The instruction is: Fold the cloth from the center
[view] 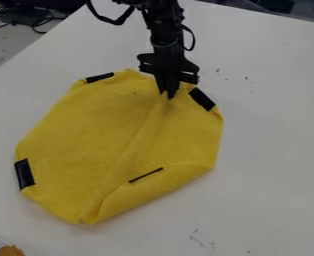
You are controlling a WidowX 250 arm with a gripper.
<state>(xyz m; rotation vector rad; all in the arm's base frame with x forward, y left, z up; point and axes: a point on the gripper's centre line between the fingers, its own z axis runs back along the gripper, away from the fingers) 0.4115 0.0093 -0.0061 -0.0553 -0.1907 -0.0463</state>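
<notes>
"Where's your hand (168, 95)?"

"I have it pinching the yellow cloth (93, 132) near its far edge; the rest spreads toward my camera, well in from the counter's (273, 135) far edge."

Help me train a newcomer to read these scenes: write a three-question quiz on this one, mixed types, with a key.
1. Fill in the blank: the cloth is ____ in colour.
2. Multiple choice: as seen here, where is the hand? (a) at the cloth's bottom edge (b) near the cloth's top edge (c) at the cloth's left edge
3. True or false: a crease runs from near the hand down toward the cloth's bottom edge.

Key: 1. yellow; 2. b; 3. true
</notes>
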